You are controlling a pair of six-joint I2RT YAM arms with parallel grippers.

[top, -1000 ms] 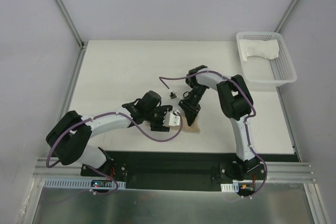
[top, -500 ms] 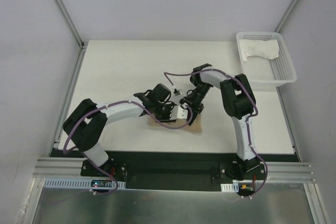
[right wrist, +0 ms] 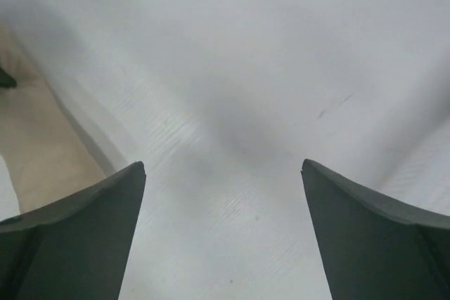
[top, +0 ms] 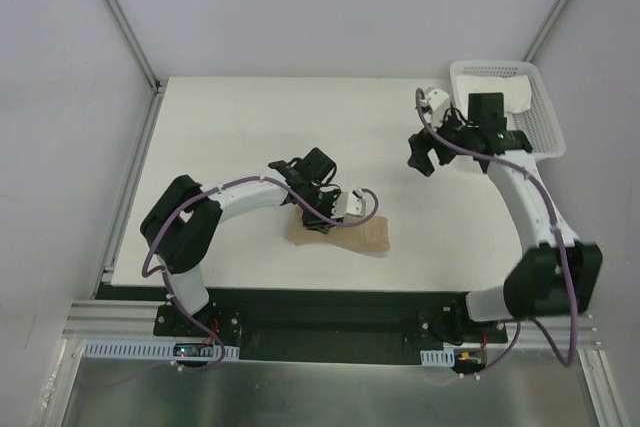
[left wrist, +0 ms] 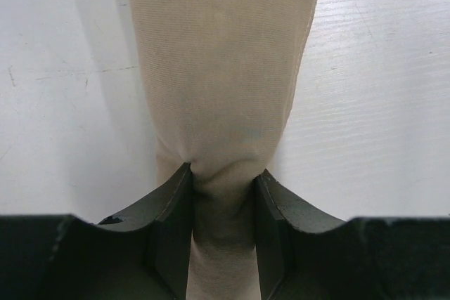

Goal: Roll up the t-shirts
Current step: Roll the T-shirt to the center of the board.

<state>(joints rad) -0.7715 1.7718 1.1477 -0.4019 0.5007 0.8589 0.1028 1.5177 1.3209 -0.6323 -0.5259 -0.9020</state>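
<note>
The left gripper (left wrist: 223,177) is pinching the tan t-shirt (top: 345,236) while the right gripper (top: 421,156) is hanging open.
The tan t-shirt is lying as a narrow bundle on the table (top: 230,137), close to the middle of its near edge. The left gripper's fingers (left wrist: 172,223) are squeezing a bunched end of the cloth between them, and the cloth is widening away from the jaws across the tabletop. The right gripper is hovering over bare table toward the far right corner, just beside the white mesh basket (top: 541,139). Its fingers are spreading wide around nothing, well apart from the tan t-shirt. The white t-shirt (top: 497,94) is lying inside the basket in the far right corner, partly hidden by the right arm (top: 520,182).
</note>
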